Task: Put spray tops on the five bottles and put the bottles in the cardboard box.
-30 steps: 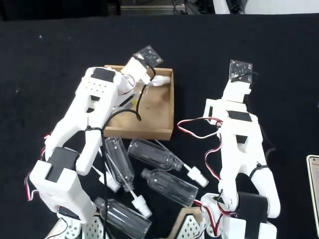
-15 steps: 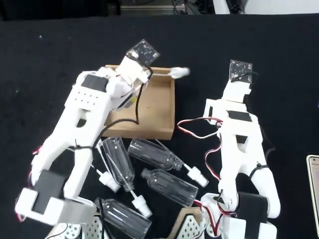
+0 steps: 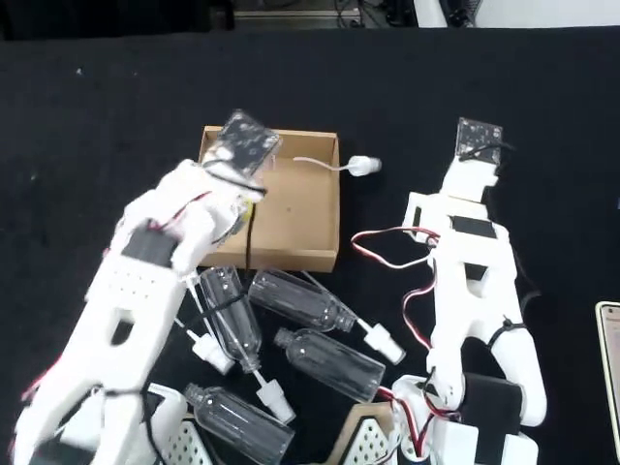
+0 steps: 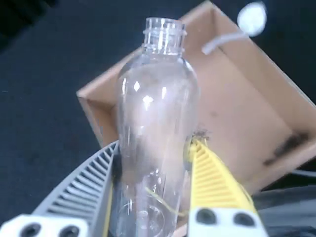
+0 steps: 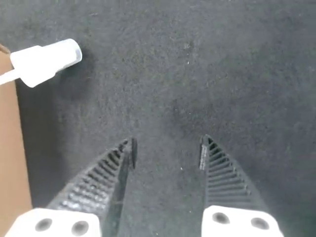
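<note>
My left gripper point(image 4: 153, 160) is shut on a clear bottle point(image 4: 155, 113) with an uncapped neck, held above the cardboard box point(image 4: 252, 128). From above, this gripper point(image 3: 242, 199) sits over the box's point(image 3: 300, 208) left part. A white spray top point(image 3: 363, 166) lies on the black table just outside the box's right wall, its thin tube reaching over the rim. My right gripper point(image 5: 165, 145) hangs open above bare table, with that spray top point(image 5: 47, 61) a short way beyond its fingertips. Several more clear bottles point(image 3: 300, 300) lie in front of the box.
Among the lying bottles are loose white spray tops point(image 3: 383, 341), some with tubes across or beside bottles. The right arm point(image 3: 465, 262) stands right of the box. A pale object point(image 3: 610, 358) shows at the right edge. The table is black cloth.
The left arm rose and turned with the bottle. The spray top left the bottle and dropped beside the box's right wall. The right arm shifted slightly.
</note>
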You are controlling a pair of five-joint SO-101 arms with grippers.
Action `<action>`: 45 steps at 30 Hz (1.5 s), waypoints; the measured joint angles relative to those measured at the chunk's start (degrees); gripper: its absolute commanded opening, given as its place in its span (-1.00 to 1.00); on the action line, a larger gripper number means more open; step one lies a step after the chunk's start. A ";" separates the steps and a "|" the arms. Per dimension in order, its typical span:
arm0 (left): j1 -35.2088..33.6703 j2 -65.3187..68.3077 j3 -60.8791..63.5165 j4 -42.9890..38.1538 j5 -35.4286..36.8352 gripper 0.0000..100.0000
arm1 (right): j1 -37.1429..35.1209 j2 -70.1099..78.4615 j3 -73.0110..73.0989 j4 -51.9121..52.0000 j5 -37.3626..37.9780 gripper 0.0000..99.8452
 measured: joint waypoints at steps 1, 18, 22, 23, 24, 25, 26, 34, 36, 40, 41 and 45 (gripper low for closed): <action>-1.05 -2.64 1.41 -0.79 0.53 -0.88 | 0.09 0.00 0.00 0.00 -0.35 -0.63; -40.97 -23.21 24.79 -18.11 24.44 -0.88 | 0.18 0.00 0.00 0.00 -0.88 -0.63; -45.01 -18.81 24.88 -21.10 24.97 -0.88 | 0.18 0.00 0.00 0.00 -1.05 -0.63; -44.75 -17.93 24.88 -21.54 24.97 -0.88 | 0.18 0.00 0.00 0.00 -1.05 -0.63; -44.22 -16.97 24.88 -21.89 24.97 -0.88 | 0.18 0.00 -0.26 0.44 -0.79 -0.63; -43.25 -16.18 24.88 -22.15 24.97 -0.88 | 0.18 0.00 -1.14 1.85 0.88 -0.63; -42.11 -15.47 24.88 -22.33 24.97 -0.88 | 0.18 0.00 -2.73 4.04 3.25 -0.63; -40.09 -13.89 28.48 -22.51 34.11 -0.88 | -8.26 2.29 -13.71 18.73 28.92 -0.60; -40.09 -13.89 29.45 -22.51 36.48 -0.88 | -9.41 4.66 -14.59 18.90 34.46 -0.52; -42.11 -13.89 30.68 -22.51 37.89 -0.88 | -10.55 9.85 -17.32 18.90 42.99 -0.41; -42.46 -13.89 31.21 -22.51 37.89 -0.88 | -10.55 11.52 -18.46 18.90 45.01 -0.41; -42.11 -13.89 32.53 -22.51 38.07 -0.88 | -10.55 17.49 -25.14 18.90 49.93 -0.41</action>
